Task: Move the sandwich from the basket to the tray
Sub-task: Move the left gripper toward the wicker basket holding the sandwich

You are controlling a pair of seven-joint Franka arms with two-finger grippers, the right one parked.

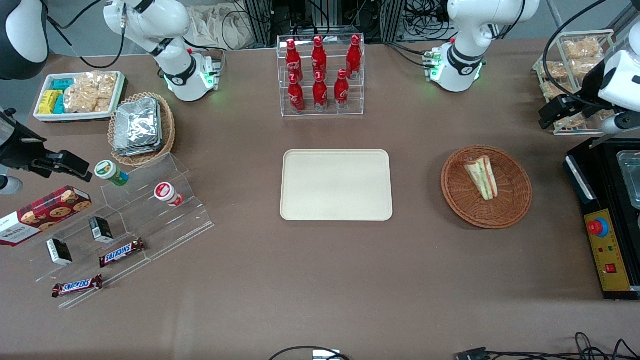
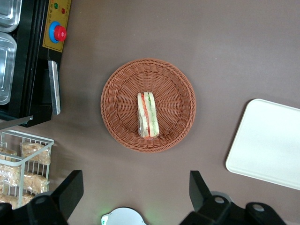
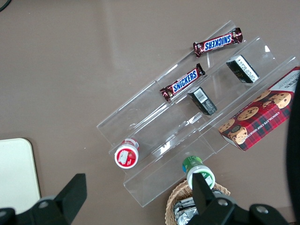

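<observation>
Arm: my left arm (image 1: 617, 82) reaches in from the working end of the table, its white wrist held high above the tabletop.

Wrist: turned so its camera looks straight down — nothing touching me.

Gripper: my gripper (image 2: 136, 199) hangs in the air with the jaws spread wide apart and nothing between them.

Fingers: two black fingers (image 2: 70, 192) — one on each side of the gap, both bare and clear of any contact.

Front view: my gripper (image 1: 560, 112) shows as a dark block under the white wrist.
</observation>
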